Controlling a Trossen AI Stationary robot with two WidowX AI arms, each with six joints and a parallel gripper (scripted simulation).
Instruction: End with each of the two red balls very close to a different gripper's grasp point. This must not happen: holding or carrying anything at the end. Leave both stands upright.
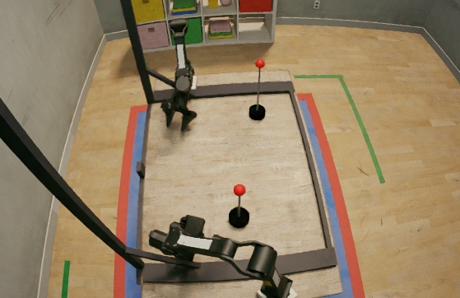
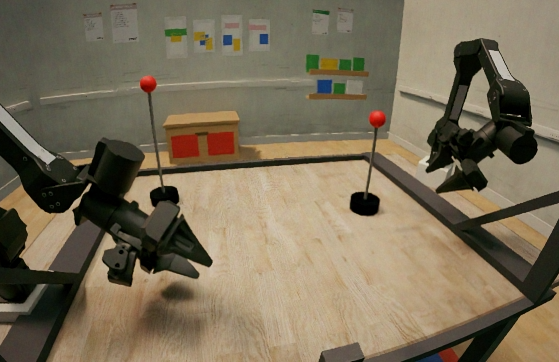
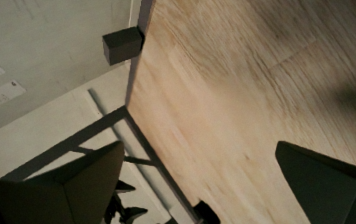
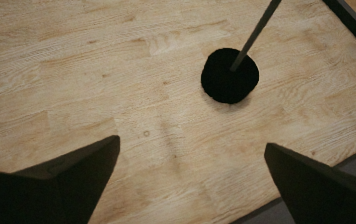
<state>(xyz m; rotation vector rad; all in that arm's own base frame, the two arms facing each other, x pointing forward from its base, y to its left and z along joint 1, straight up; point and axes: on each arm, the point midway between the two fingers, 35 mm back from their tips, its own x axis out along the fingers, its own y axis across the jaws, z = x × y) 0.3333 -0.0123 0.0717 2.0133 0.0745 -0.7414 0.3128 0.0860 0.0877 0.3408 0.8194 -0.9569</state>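
Observation:
Two red balls top thin rods on round black bases, and both stands are upright. The tall stand's ball (image 1: 259,63) (image 2: 148,83) is at the far side of the table. The short stand's ball (image 1: 239,189) (image 2: 377,118) is at the near side. My left gripper (image 1: 178,125) (image 2: 204,269) (image 3: 201,149) is open and empty, and hangs over the far left part of the table, well apart from the tall stand. My right gripper (image 1: 174,232) (image 2: 432,181) (image 4: 192,146) is open and empty, to the left of the short stand's base (image 4: 230,75). No ball shows in either wrist view.
A dark frame (image 1: 308,165) borders the table top. Black posts with struts stand at its two left corners (image 1: 140,53) (image 1: 62,181). A small dark block (image 1: 140,169) (image 3: 122,45) sits on the left edge. A shelf unit (image 1: 206,20) stands beyond the far end.

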